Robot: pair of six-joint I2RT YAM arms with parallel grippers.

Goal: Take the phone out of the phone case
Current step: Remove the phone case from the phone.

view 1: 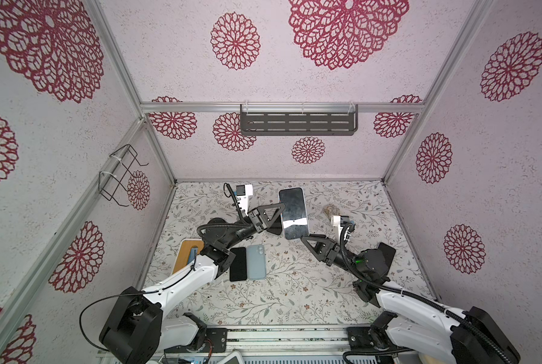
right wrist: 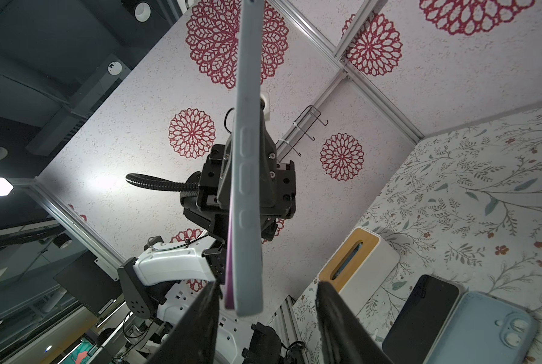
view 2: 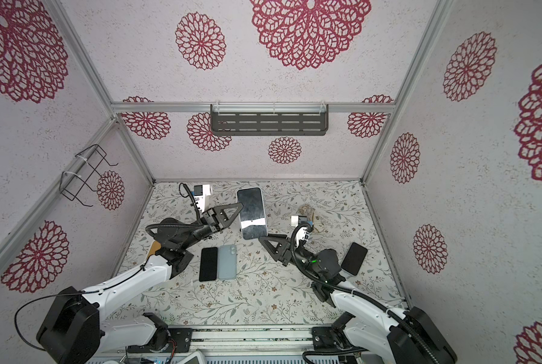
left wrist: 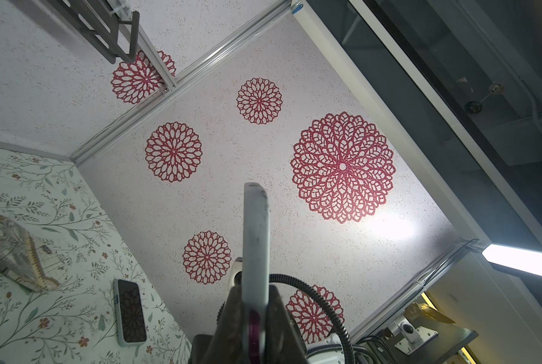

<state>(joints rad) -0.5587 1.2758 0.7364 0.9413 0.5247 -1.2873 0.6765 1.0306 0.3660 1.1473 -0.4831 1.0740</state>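
A phone in a pale grey phone case (view 1: 292, 212) (view 2: 252, 212) hangs above the table, screen up, in both top views. My left gripper (view 1: 279, 217) (view 2: 236, 216) (left wrist: 257, 315) is shut on one long edge of the cased phone (left wrist: 257, 236). A purple phone edge (left wrist: 254, 331) shows between its jaws. My right gripper (view 1: 305, 239) (view 2: 263, 239) (right wrist: 268, 285) is open at the near corner. In the right wrist view that corner of the case (right wrist: 247, 189) sits between the jaws, close to one finger. A purple strip (right wrist: 230, 277) peeks out along it.
On the table lie a bare black phone (view 1: 238, 264) and a blue-cased phone (view 1: 256, 262) side by side. A white box with a wooden top (view 1: 189, 255) stands behind my left arm. Another dark phone (view 1: 386, 252) lies by my right arm, a crumpled mesh bag (view 1: 329, 209) further back.
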